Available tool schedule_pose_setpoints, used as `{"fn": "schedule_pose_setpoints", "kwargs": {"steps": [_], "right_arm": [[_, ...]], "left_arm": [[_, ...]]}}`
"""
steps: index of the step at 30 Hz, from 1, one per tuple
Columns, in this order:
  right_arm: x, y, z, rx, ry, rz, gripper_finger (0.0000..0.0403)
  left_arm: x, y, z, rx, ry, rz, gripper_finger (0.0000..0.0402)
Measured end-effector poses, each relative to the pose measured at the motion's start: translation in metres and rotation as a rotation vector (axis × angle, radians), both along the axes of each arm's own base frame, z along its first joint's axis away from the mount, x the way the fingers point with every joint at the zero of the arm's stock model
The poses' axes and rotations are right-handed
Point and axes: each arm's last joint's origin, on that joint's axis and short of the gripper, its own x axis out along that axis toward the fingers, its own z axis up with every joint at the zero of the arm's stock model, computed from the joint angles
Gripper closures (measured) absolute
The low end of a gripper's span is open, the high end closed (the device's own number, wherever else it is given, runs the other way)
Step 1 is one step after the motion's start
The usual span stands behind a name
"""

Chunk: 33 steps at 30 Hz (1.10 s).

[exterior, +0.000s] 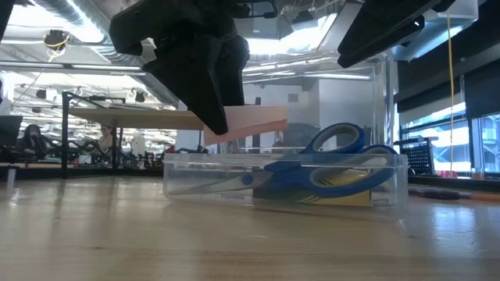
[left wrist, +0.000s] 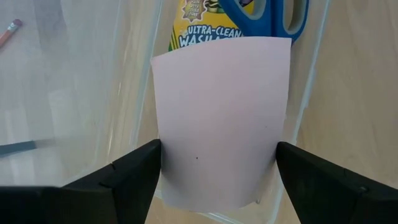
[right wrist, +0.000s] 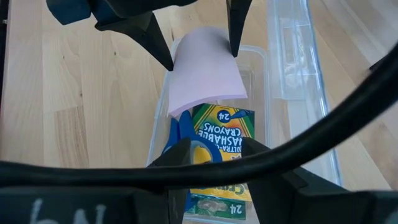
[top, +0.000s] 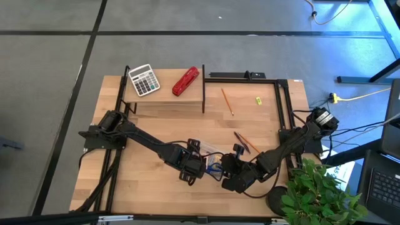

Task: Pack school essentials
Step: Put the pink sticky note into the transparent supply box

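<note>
A pale pink sticky-note pad [left wrist: 221,121], pinched between the left gripper's [left wrist: 217,171] jaws, hangs over a clear plastic case [exterior: 285,181] holding blue-handled scissors [exterior: 328,160] and a yellow box reading "ULTRA-CLEAN WASHABLE CRAYONS 24" [right wrist: 221,140]; the right gripper's [top: 236,172] jaws are partly open.

You had even, bright light from overhead across the desk [top: 156,125] in the high view, with a bluish cast on the floor at the far right. In the low view the left pincer [exterior: 205,78] was a dark silhouette against glaring ceiling lights, and the near desk surface blurred. Just below that pincer, the clear box [exterior: 285,183] carried soft reflections. In the left wrist view the pink sticky-note pad [left wrist: 221,118] between the fingers [left wrist: 124,180] looked washed out, nearly white.
</note>
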Motion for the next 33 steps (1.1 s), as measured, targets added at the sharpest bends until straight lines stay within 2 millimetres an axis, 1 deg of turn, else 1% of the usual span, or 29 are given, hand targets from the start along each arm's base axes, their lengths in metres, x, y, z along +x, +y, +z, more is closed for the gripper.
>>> {"fn": "schedule_pose_setpoints", "kwargs": {"steps": [9, 21, 33], "right_arm": [[0.000, 0.000, 0.000, 0.000, 0.000, 0.000, 0.0258], [0.000, 0.000, 0.000, 0.000, 0.000, 0.000, 0.0258], [0.000, 0.000, 0.000, 0.001, 0.000, 0.000, 0.0258]], "left_arm": [[0.001, 0.002, 0.000, -0.001, 0.000, 0.008, 0.0099], [0.005, 0.013, 0.000, -0.001, -0.001, 0.037, 0.0099], [0.005, 0.014, 0.000, -0.004, 0.000, 0.035, 0.0099]]}}
